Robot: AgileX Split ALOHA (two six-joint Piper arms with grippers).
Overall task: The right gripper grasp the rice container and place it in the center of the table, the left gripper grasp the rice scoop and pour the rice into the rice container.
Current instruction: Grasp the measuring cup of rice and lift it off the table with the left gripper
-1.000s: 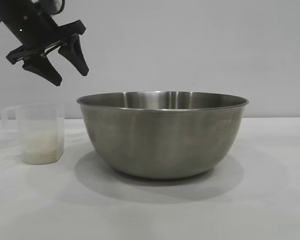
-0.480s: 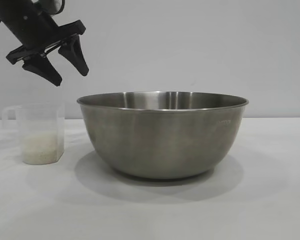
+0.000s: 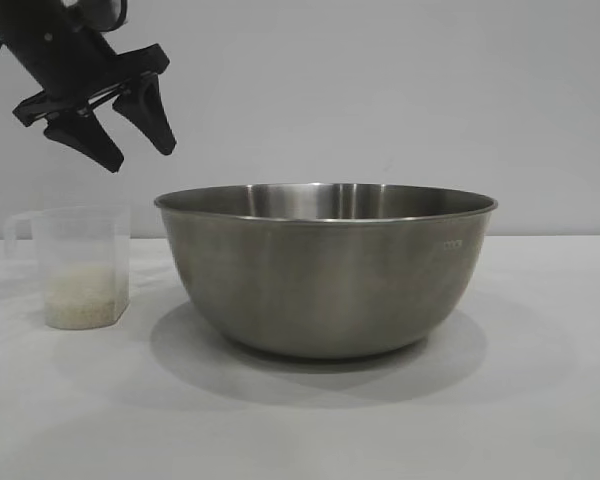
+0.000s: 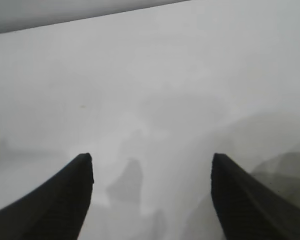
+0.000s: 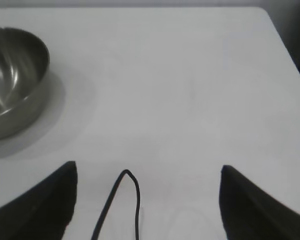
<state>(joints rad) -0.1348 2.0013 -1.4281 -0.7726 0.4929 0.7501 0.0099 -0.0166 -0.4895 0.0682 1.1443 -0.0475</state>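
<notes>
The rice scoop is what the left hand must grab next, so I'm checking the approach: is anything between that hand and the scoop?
Nothing visible. The left hand hangs open in clear air above the rice scoop. The steel rice container stands beside the scoop, apart from it.

The rice container (image 3: 325, 268) stands at the middle of the table (image 3: 540, 400). At frame left, just beside it but apart, stands the rice scoop (image 3: 78, 266) with rice (image 3: 80, 297) in its bottom. The left tool (image 3: 140, 155) hangs at upper left, seemingly above the scoop.
</notes>
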